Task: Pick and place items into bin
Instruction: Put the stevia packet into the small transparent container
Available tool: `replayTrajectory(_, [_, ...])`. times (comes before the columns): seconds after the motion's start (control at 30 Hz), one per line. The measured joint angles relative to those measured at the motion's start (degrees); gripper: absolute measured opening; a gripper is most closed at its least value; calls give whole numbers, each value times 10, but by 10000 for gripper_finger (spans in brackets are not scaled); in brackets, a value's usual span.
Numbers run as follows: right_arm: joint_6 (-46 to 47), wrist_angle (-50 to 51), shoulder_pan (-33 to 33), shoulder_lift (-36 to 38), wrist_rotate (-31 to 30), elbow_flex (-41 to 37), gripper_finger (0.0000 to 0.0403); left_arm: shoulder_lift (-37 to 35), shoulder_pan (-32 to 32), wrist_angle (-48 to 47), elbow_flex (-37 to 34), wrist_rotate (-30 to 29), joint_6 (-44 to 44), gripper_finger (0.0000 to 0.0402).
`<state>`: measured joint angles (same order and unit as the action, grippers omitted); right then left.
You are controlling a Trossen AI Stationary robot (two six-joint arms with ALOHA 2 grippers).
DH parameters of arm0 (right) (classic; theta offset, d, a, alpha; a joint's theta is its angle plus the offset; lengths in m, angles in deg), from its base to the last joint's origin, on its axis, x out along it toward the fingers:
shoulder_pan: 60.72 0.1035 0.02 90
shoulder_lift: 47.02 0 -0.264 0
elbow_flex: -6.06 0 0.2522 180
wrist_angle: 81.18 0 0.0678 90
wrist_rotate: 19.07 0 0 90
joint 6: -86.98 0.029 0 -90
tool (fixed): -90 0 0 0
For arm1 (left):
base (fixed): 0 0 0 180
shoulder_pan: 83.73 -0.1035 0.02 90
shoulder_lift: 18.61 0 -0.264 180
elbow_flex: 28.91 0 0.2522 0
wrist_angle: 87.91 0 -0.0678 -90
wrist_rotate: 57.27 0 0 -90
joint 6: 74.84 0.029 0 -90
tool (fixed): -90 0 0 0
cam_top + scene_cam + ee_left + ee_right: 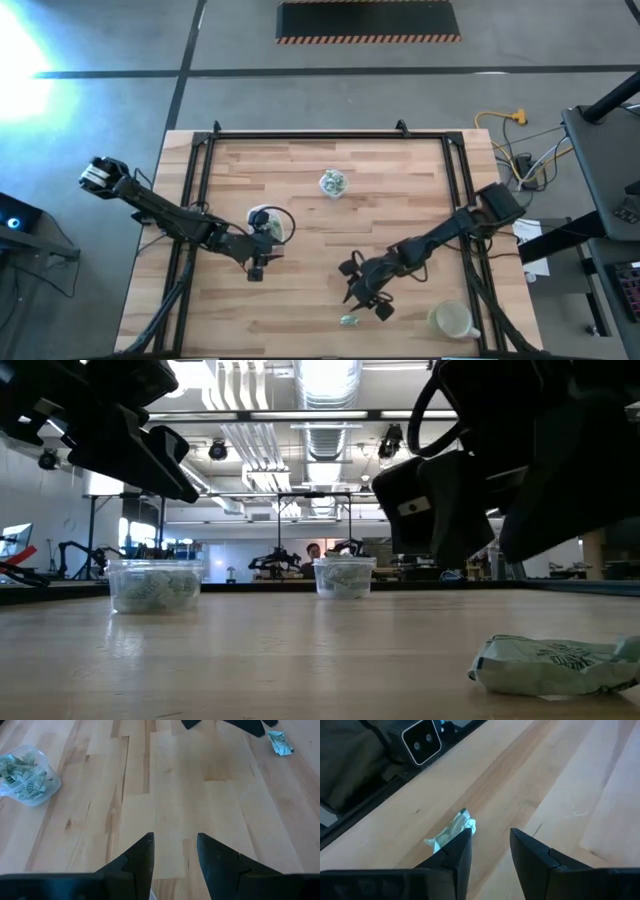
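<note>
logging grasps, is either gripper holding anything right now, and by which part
Nothing held. Both the left gripper and right gripper are open and empty; one wrapped piece lies loose by the right.

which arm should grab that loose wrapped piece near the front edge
Right. The right gripper hovers open just beside the loose wrapped piece, which shows right at its fingers in its wrist view. The left gripper sits farther off, by a container.

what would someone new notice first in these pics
Probably the lone green-and-white wrapped piece lying on the bare wood near the table's front edge, with the right gripper open just above it. Next, two clear containers of the same pieces: one mid-table toward the back, the other beside the left gripper.
</note>
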<state>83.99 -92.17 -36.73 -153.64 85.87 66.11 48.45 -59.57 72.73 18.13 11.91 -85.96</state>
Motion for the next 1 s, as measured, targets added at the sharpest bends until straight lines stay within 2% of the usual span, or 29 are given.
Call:
replayTrajectory(0.3, [13,-3,0,-33,6,15,156,0,0,6,0,0,0,132])
replayTrajectory(0.47, [28,-24,0,-44,47,13,180,0,0,6,-1,0,0,132])
replayTrajectory(0.63, [29,-26,3,-44,53,14,199,0,0,6,-2,0,0,132])
replayTrajectory(1.0, [23,-44,10,-50,57,14,204,0,0,6,-8,0,-2,132])
